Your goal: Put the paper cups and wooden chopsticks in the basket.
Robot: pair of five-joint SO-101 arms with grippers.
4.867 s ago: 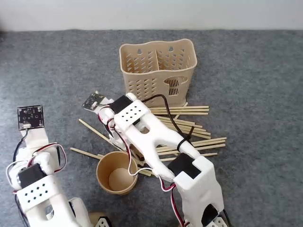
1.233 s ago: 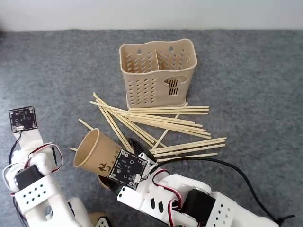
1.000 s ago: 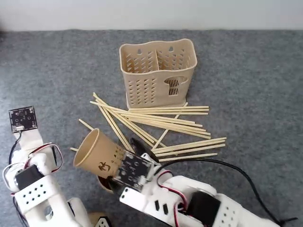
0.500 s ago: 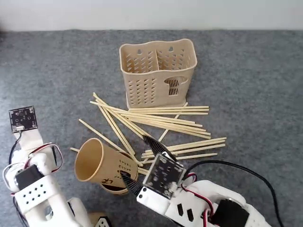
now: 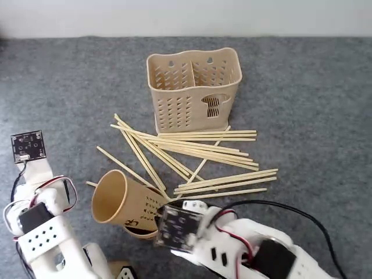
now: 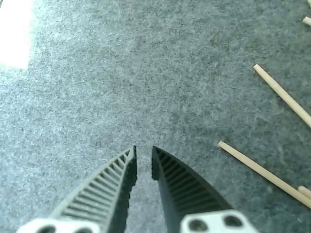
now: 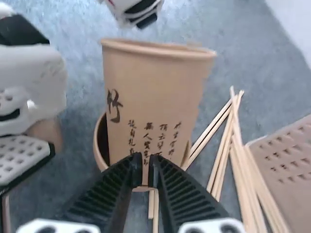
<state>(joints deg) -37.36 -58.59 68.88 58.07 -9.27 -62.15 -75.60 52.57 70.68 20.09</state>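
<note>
Since half a second ago my right tool (image 7: 144,159) has pulled back from the paper cup (image 5: 125,202) and its fingers, then spread wide on either side of the cup's base, have come together. They now sit close with only a thin slit between them and nothing held. A second ago that tool carried the cup tilted above the bench (image 5: 302,104). The cup now lies where it was let go. It rests on its side, with its mouth turned toward my left arm (image 5: 40,229) and its base end on the rim of a second cup (image 7: 102,145) that stands beneath it. In the right wrist view the tool's tips point at the lower wall of the lying cup, just short of it. My right arm (image 5: 244,250) sits low at the near edge of the bench, just to the right of the two cups. My left tool (image 6: 144,150) hangs over bare grey surface. Its fingers are drawn nearly together on nothing, and a couple of sticks lie off to one side. The wooden chopsticks (image 5: 203,152) lie scattered flat on the bench between the cups and the basket (image 5: 195,87), some crossing one another and the nearest ones running right up beside the lying cup. The basket stands upright at the far side, its divider splitting it into two compartments. Both cups and the chopsticks are outside it.
</note>
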